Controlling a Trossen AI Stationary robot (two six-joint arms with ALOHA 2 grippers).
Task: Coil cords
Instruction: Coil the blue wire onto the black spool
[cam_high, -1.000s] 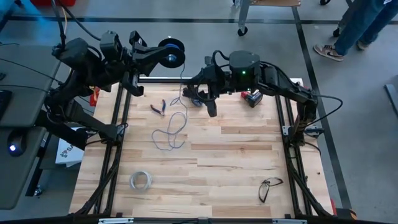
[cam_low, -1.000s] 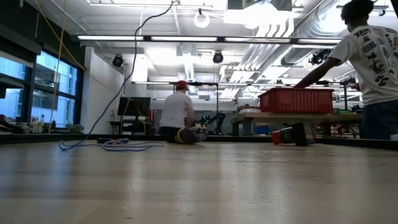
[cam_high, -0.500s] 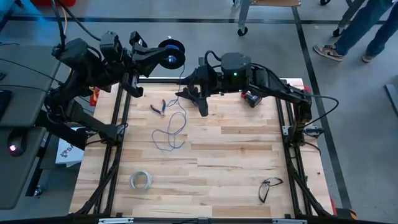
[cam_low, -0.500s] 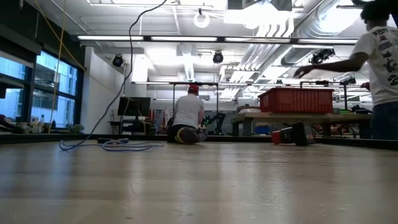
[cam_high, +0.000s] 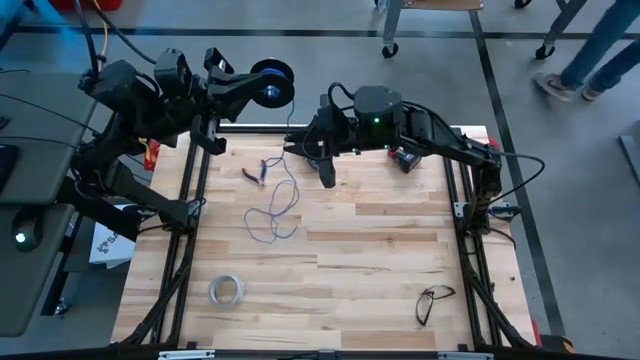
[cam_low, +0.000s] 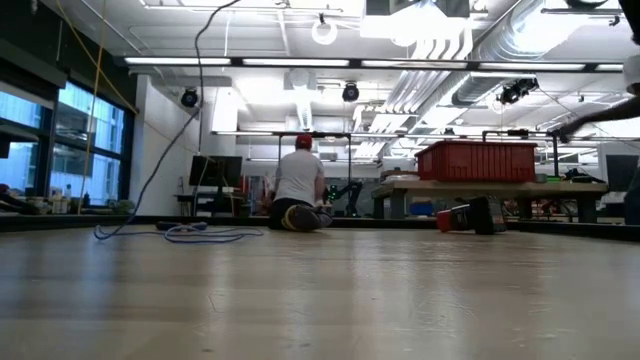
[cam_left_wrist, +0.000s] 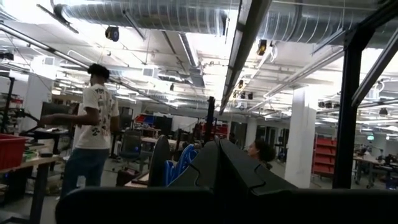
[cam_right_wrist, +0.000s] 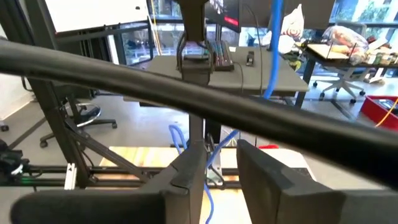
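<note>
My left gripper (cam_high: 262, 88) is shut on the small dark spool (cam_high: 273, 82), held in the air just past the table's far edge. The spool also shows in the left wrist view (cam_left_wrist: 179, 172). The thin bluish-grey wire (cam_high: 270, 215) runs from the spool down past my right gripper (cam_high: 300, 150) and lies in loose loops on the wood; the loops also show in the low view (cam_low: 190, 235). My right gripper hovers near the far edge, its fingers a little apart, with the wire (cam_right_wrist: 210, 177) running through the gap. My left gripper holds the spool at its free ends, coming level from the table's left side. The fingers (cam_left_wrist: 227, 171) sit against the spool's dark disc; the exact place of contact is hidden by the fingers. The spool is lifted clear. My right gripper: I cannot tell whether its fingers touch the wire.
Red-handled pliers (cam_high: 254, 172) lie left of the wire loops. A red and black tool (cam_high: 405, 158) lies under the right arm. A whitish ring of tape (cam_high: 227, 290) lies near front left, black glasses (cam_high: 432, 300) near front right. People are in the room beyond.
My right gripper has gone slightly toward the table's left edge, closer to the spool. The strand of wire rising from the table has swung left with it. The loops on the wood stay where they were.
</note>
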